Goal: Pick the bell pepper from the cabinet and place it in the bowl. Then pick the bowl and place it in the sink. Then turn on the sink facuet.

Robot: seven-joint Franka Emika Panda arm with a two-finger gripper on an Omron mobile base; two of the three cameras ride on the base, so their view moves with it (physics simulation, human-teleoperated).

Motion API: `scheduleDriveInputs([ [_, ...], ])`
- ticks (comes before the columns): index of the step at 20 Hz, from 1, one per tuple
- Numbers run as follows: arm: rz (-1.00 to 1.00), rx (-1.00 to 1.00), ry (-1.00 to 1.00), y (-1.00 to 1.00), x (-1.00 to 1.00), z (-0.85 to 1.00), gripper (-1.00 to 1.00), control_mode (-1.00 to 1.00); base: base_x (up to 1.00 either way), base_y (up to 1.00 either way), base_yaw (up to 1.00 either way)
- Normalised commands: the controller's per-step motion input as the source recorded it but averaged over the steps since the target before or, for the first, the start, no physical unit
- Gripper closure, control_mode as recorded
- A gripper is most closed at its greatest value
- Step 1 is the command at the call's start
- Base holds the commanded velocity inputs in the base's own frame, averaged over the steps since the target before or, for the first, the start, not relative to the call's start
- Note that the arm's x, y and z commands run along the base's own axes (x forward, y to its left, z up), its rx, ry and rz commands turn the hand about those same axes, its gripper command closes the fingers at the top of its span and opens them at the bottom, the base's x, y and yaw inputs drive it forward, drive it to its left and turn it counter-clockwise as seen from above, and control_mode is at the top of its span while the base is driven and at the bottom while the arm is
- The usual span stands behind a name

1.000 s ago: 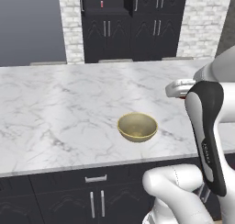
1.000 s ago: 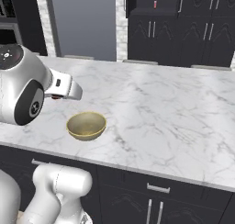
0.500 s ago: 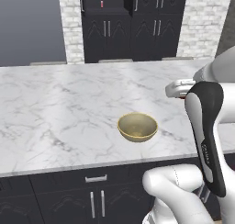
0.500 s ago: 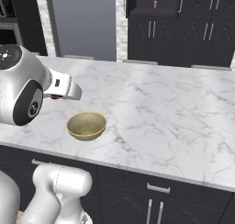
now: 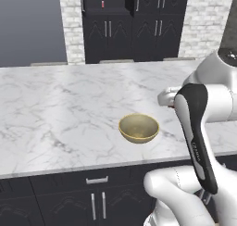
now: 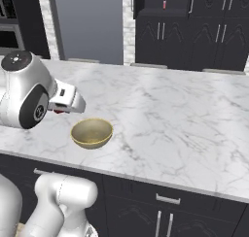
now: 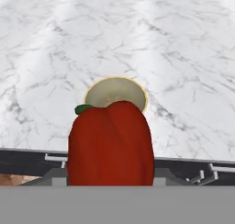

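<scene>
The glossy red bell pepper (image 7: pixel 111 145) fills the lower middle of the hand view, held between the jaws, which it hides. The tan-yellow bowl (image 7: pixel 115 92) lies just beyond it on the white marble counter (image 7: pixel 183 58). In the base views my gripper (image 6: pixel 64 106) hovers above the counter beside the bowl (image 6: pixel 92 132) (image 5: pixel 139 128), with a sliver of red pepper (image 6: pixel 58 111) under the hand. The tall black cabinet (image 5: pixel 115 16) (image 6: pixel 165 22) stands far behind the counter. The sink and the sink facuet are out of view.
A slim pink bottle (image 5: pixel 102 3) (image 6: pixel 164 3) stands on the open cabinet shelf. The counter's front edge, with black drawers (image 5: pixel 97 179) below it, runs close to the bowl. A grey panel (image 6: pixel 87 22) stands left of the cabinet.
</scene>
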Motion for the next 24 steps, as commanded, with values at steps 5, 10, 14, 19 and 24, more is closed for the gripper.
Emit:
scheduleDriveInputs([
  [5,0.0,0.0,0.13,0.0,0.33,-0.74,1.0,-1.0,0.0,0.0,0.0],
  [10,0.0,0.0,0.06,0.06,0.39,-0.72,1.0,-1.0,0.0,0.0,0.0],
  [14,0.0,0.0,0.02,0.19,0.44,-0.56,1.0,-1.0,0.0,0.0,0.0],
  [19,0.0,0.0,0.01,0.21,0.48,-0.5,1.0,-1.0,0.0,0.0,0.0],
  [24,0.0,0.0,0.0,0.03,0.5,-0.31,1.0,-1.0,0.0,0.0,0.0],
])
